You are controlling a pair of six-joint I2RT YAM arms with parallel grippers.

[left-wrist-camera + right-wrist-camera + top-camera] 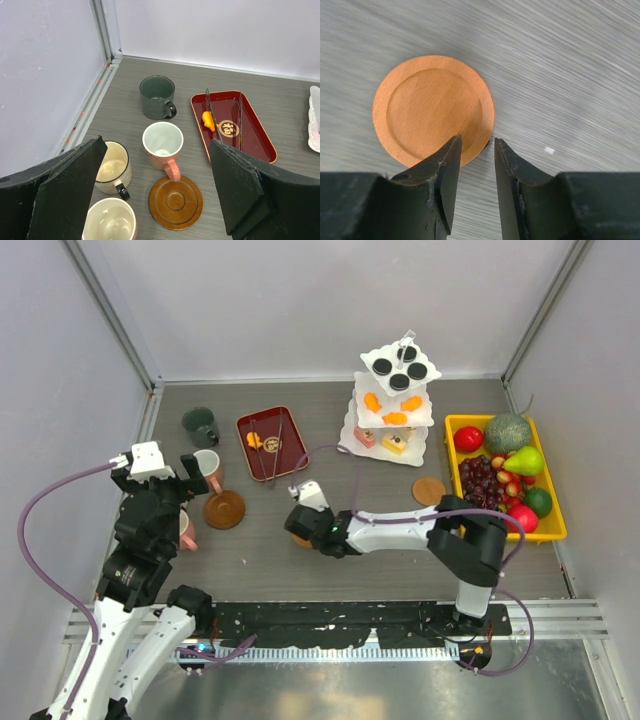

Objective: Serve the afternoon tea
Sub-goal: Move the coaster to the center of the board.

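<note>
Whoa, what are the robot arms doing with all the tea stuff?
The right arm's fingers are nearly closed around the rim of a round brown coaster lying in the middle of the table; whether they grip it is unclear. The left arm's fingers hang wide open above the mugs, holding nothing. The white three-tier stand already carries sweets.

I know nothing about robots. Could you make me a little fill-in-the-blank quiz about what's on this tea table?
1. The top tier of the white stand holds ____ round sweets.
2. The fruit lies in a ____ tray.
3. The right gripper is at the rim of a round wooden ____.
4. The left gripper hangs ____ above the mugs.
Missing words: black; yellow; coaster; open.
</note>
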